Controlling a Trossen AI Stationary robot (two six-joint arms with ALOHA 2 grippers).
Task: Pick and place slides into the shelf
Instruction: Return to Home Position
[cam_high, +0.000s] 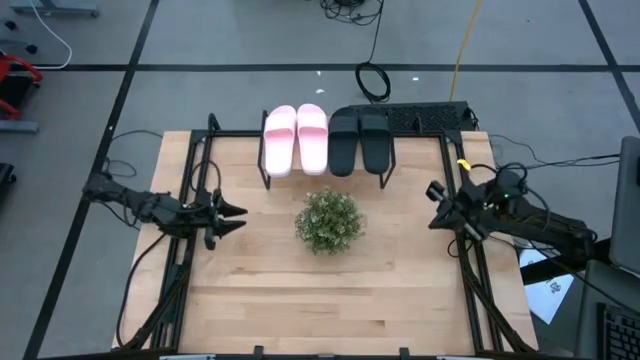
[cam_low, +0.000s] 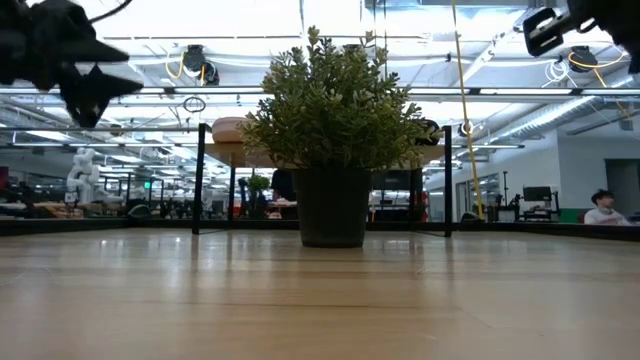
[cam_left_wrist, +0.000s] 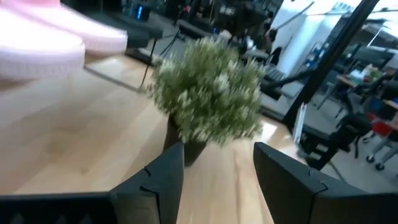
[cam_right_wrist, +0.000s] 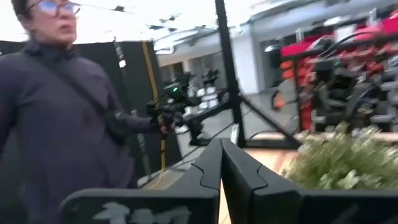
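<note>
The left tool's (cam_left_wrist: 217, 149) two dark fingers (cam_left_wrist: 163, 180) stand partly open, empty, aimed at the plant (cam_high: 329, 221) on the bench (cam_high: 300, 300). Opposite it, the right tool's (cam_right_wrist: 221, 155) fingers are pressed together on nothing. Between the tools and farther back, the shelf (cam_low: 200, 180) carries four slides (cam_high: 312, 140) side by side, long axes front to back, straps away from the plant: pink pair (cam_high: 295, 140) toward the left tool, black pair (cam_high: 360, 140) toward the right.

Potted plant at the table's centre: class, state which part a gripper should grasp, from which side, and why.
Probably grasp the dark pot, coming in level from the side. The bushy leaves overhang it, hiding it from above, while its upright walls stand bare below.
</note>
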